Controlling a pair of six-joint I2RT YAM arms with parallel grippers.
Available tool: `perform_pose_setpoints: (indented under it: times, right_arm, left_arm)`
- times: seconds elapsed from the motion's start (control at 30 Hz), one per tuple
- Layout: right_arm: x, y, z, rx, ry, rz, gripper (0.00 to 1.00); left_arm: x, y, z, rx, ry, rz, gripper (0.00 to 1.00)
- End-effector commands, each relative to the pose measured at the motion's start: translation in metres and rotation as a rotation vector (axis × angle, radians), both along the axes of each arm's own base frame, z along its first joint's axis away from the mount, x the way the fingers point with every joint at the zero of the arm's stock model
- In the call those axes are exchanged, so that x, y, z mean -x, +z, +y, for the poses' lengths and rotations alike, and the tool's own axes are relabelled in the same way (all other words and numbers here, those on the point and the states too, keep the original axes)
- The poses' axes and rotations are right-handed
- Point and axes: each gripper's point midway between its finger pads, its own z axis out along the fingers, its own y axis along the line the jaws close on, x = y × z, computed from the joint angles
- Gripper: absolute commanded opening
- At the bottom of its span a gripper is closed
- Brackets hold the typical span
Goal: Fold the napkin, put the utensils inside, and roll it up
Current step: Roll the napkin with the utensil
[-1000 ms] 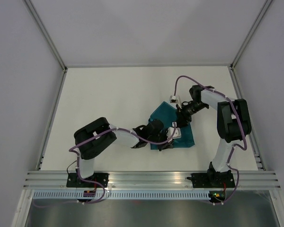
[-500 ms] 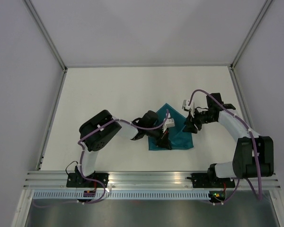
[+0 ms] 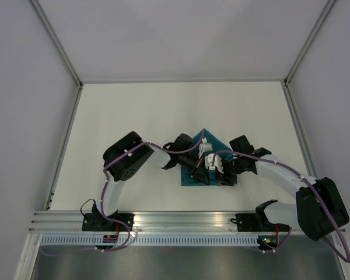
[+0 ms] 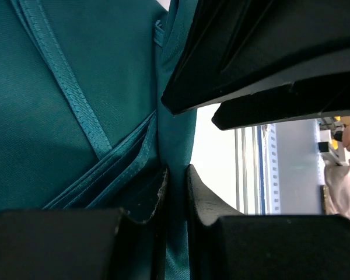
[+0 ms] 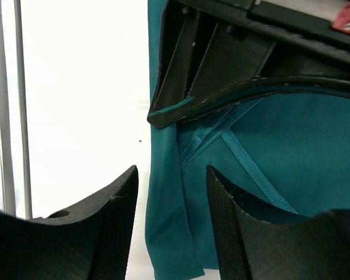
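Seen from above, a teal napkin [image 3: 209,140] lies in the middle of a white bench [image 3: 134,116], with one corner pointing away from the robot. Both arms crowd over its near edge.

A second ago the right arm reached over the napkin from the far right. It has since swung round, so the right claw [image 3: 223,178] now sits just beside the left claw [image 3: 199,175]. The napkin has hardly moved. This looks like a handover or a shared grip on one edge, so the folding is probably still under way. No utensils are visible.

The overhead view hides the fingers. The left wrist camera shows the left claw [image 4: 176,186] nearly together, pinching a standing fold of napkin [image 4: 46,116], with the right claw looming dark above. The right wrist camera shows the right claw [image 5: 172,192] spread apart and gripping nothing, the napkin's [image 5: 291,146] edge lying between its fingers. It also shows stitched hems crossing, which suggests the layers are already folded over.
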Motion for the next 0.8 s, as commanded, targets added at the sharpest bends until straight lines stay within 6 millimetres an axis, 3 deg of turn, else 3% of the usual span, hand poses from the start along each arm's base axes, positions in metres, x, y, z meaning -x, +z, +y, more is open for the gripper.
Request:
perform_pose_setpoints:
  times: [0.0,0.17,0.5,0.77]
  right_arm:
    - [-0.011,0.000,0.006,-0.001,0.002,-0.076,0.56]
    - [-0.007,-0.002,0.012,0.001,0.008,-0.070,0.51]
    - [0.010,-0.026,0.026,0.053,0.050,-0.053,0.48]
    - [0.007,-0.035,0.029,0.077,0.017,-0.034,0.37]
  left_arm:
    - [0.012,-0.059,0.033,-0.234,0.089,0.142,0.02]
    - [0.008,-0.064,0.032,-0.260,0.105,0.154,0.02]
    - [0.003,-0.069,0.035,-0.275,0.134,0.163,0.02]
    - [-0.004,-0.070,0.034,-0.284,0.161,0.145,0.02]
